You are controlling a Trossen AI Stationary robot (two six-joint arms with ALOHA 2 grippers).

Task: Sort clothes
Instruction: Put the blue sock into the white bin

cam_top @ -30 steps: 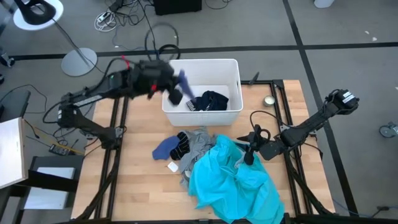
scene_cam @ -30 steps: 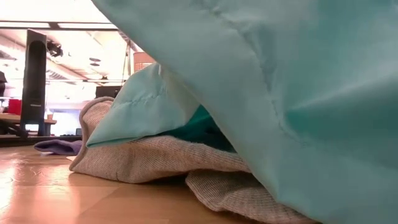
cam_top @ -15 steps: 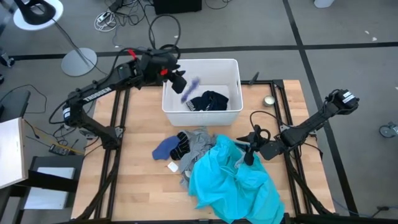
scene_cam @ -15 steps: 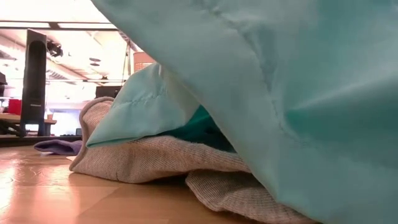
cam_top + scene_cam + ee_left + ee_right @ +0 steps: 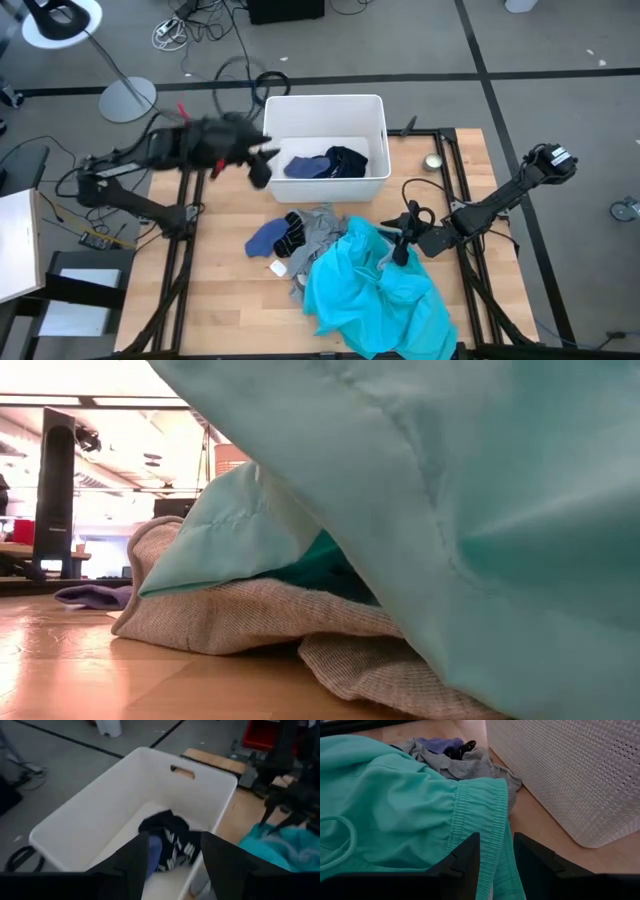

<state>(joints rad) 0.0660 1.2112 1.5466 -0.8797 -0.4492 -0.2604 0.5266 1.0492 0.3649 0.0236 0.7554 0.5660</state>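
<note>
My left gripper [image 5: 258, 165] hangs open, blurred, beside the left wall of the white bin [image 5: 325, 103]. Its own view looks down between its fingers [image 5: 172, 870] into the bin [image 5: 100, 815]. A blue sock [image 5: 303, 167] [image 5: 154, 855] lies in there against a dark navy garment [image 5: 342, 160] [image 5: 172, 837]. On the table lie a large turquoise garment [image 5: 370, 295], a grey shirt [image 5: 318, 228], black socks [image 5: 292, 237] and another blue sock [image 5: 266, 240]. My right gripper [image 5: 400, 243] [image 5: 496, 862] is open, its fingers just above the turquoise waistband [image 5: 485, 810].
A small round tin [image 5: 433, 161] sits on the table right of the bin. A white tag [image 5: 278, 267] lies by the pile. The bin's perforated wall [image 5: 570, 775] stands close to my right gripper. Turquoise cloth [image 5: 450, 510] fills most of the low view.
My left gripper has opened and let go of the blue sock, which has dropped into the bin beside the navy garment. The gripper has then swung from above the bin toward the table's left and near edges. My right arm has kept still.
</note>
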